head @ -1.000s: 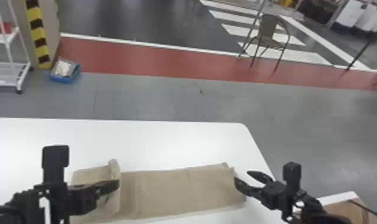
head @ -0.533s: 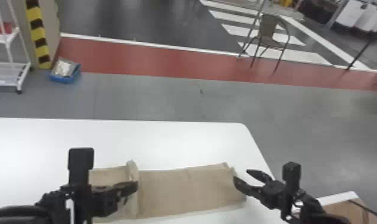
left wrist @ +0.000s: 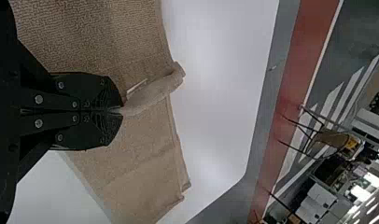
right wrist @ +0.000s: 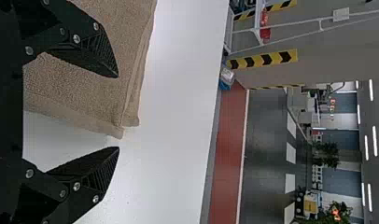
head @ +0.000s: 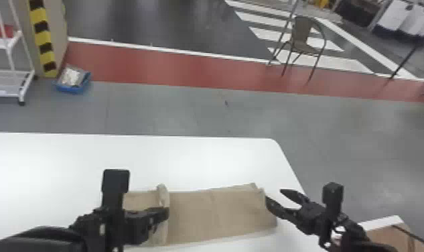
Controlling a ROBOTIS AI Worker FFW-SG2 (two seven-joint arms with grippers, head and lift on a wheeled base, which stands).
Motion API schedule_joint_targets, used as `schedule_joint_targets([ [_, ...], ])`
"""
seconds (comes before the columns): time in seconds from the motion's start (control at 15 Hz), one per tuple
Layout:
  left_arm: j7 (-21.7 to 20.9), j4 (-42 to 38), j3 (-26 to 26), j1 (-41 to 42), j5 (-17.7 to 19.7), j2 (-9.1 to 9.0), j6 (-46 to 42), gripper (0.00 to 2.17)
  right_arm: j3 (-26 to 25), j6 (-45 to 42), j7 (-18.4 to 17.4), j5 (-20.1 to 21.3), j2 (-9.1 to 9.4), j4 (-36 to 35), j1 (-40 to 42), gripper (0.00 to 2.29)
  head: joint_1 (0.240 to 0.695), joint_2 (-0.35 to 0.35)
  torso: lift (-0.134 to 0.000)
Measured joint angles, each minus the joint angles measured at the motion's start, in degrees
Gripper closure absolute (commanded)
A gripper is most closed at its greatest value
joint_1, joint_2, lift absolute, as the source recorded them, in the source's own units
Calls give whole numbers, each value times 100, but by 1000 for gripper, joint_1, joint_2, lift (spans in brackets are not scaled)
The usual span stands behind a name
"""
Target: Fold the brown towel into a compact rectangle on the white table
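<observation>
The brown towel [head: 221,214] lies as a long strip across the white table [head: 201,161], its left part folded over with a raised edge. My left gripper [head: 165,212] is at that raised edge. In the left wrist view my left gripper [left wrist: 121,111] is shut on the lifted fold of the towel [left wrist: 152,95]. At the strip's right end stands my right gripper [head: 274,194], open. The right wrist view has my right gripper [right wrist: 117,112] with its fingers wide apart, one over the towel [right wrist: 99,98] near its corner, the other over bare table.
The table's far right corner [head: 274,140] is rounded, beyond the towel. A brown box-like object [head: 388,234] with a white edge stands at the lower right, close to the right arm. A chair [head: 303,40] and a white rack [head: 11,70] stand farther off on the floor.
My left gripper has moved to the right along the towel, carrying the raised fold with it. The right arm has kept its place.
</observation>
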Motion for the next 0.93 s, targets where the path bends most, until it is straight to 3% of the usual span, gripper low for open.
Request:
schedule_joint_targets([
  [0.13,59,146,-164,-69,32,0,-170,1656,-6,-49,14,-35,-12,17,25,390,695,-350,0],
  [0.2,133,223,-256,-98,40,0,-285,1477,-12,-55,30,-64,-16,18,34,390,695,-350,0],
  [0.27,178,305,-337,-133,44,0,-380,971,-16,-53,41,-83,-17,17,38,390,695,-350,0],
  [0.33,157,382,-376,-168,50,0,-460,137,-16,-42,44,-90,-16,15,39,390,695,-350,0],
  [0.4,104,452,-390,-205,56,0,-540,-2,-12,-26,45,-93,-15,13,40,394,695,-350,0],
  [0.53,14,496,-347,-232,70,0,-587,-2,18,36,45,-93,5,-10,44,390,695,-350,0],
  [0.73,-119,355,-168,-165,88,0,-559,29,35,369,100,-92,107,-210,59,46,695,-350,0],
  [0.93,-278,17,28,-79,35,0,-536,29,34,864,139,-89,288,-661,144,73,695,-350,0],
])
